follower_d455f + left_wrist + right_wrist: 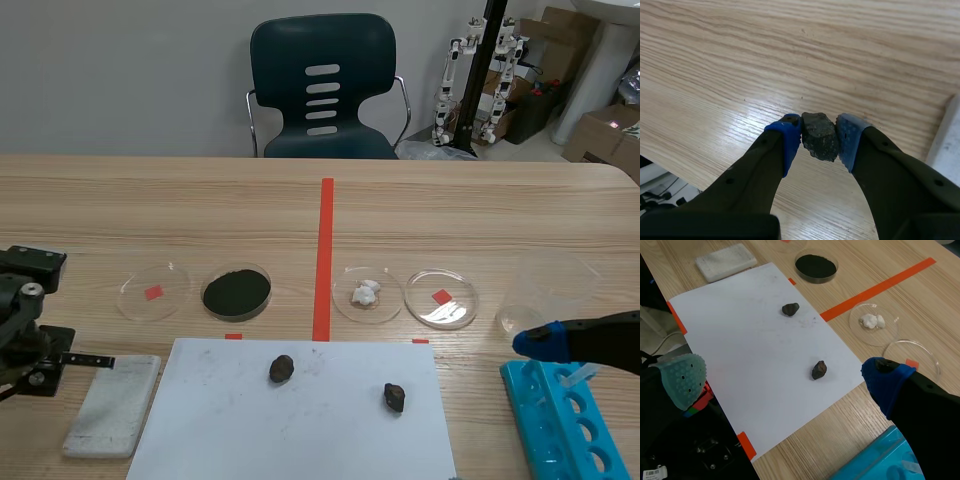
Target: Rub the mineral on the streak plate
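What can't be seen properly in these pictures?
Scene view: the rock in the left gripper is unseen; arm or edge hides it.
Left wrist view: only a sliver of the white plate shows, cut by the edge.
Scene view: the blue rack runs off the bottom edge.

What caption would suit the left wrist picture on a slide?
Left gripper pinches a dark rock over the wooden table.

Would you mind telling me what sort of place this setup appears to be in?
Probably a robotics lab set for a mineral test: a pair of white robot arms and cardboard boxes stand behind the wooden table, which carries a dish of black powder and a blue tube rack.
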{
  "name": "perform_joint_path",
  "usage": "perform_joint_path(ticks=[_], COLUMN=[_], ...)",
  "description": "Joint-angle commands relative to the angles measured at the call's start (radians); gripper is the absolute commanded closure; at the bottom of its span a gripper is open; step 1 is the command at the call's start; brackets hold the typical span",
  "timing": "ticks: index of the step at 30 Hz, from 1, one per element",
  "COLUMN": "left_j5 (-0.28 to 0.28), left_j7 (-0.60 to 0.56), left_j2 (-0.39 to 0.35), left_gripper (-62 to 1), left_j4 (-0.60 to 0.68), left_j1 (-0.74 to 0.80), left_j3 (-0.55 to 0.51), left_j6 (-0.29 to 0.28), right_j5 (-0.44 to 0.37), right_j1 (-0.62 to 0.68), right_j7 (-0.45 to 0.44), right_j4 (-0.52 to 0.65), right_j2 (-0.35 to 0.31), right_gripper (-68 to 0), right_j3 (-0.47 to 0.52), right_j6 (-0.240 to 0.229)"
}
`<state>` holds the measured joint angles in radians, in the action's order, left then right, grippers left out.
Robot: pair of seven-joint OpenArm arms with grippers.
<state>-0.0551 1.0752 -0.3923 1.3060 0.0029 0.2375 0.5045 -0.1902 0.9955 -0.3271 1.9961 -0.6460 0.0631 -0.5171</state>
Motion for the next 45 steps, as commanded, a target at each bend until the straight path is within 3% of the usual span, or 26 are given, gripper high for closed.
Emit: perform_joint_path(ticks=[1, 8, 11, 16, 19, 23, 31, 34, 45], left_j5=[0.006, -0.058, -0.069, -0.091, -0.121, -0.122, -0.121, -0.121, -0.121], left_j7=[-0.033, -0.198, -0.287, -0.484, -0.596, -0.696, -0.844, -0.879, -0.948], left_j2=[-0.025, -0.07, -0.085, -0.093, -0.093, -0.093, -0.083, -0.074, -0.068], left_gripper=[-14.1, -14.1, -14.1, -14.1, -14.1, -14.1, -14.1, -14.1, -14.1], left_j4=[0.049, 0.194, 0.268, 0.396, 0.467, 0.539, 0.631, 0.655, 0.705], left_j1=[0.02, 0.138, 0.205, 0.339, 0.423, 0.528, 0.693, 0.737, 0.772], left_j3=[-0.004, -0.004, -0.004, -0.004, -0.004, -0.004, -0.004, -0.004, -0.004], left_j6=[0.005, 0.0, -0.027, -0.124, -0.22, -0.34, -0.474, -0.503, -0.509], right_j5=[-0.011, -0.011, -0.011, -0.011, -0.011, -0.011, -0.011, -0.011, -0.011], right_j1=[-0.001, -0.001, -0.001, -0.001, -0.001, -0.001, -0.001, -0.001, -0.001], right_j7=[-0.011, -0.011, -0.011, -0.011, -0.011, -0.011, -0.011, -0.011, -0.011], right_j4=[0.003, 0.003, 0.003, 0.003, 0.003, 0.003, 0.003, 0.003, 0.003], right_j2=[-0.013, -0.013, -0.013, -0.013, -0.013, -0.013, -0.013, -0.013, -0.013], right_gripper=[-67.9, -67.9, -67.9, -67.9, -67.9, -67.9, -67.9, -67.9, -67.9], right_j3=[0.001, 0.001, 0.001, 0.001, 0.001, 0.001, 0.001, 0.001, 0.001], right_j6=[0.0, 0.0, 0.0, 0.0, 0.0, 0.0, 0.0, 0.0, 0.0])
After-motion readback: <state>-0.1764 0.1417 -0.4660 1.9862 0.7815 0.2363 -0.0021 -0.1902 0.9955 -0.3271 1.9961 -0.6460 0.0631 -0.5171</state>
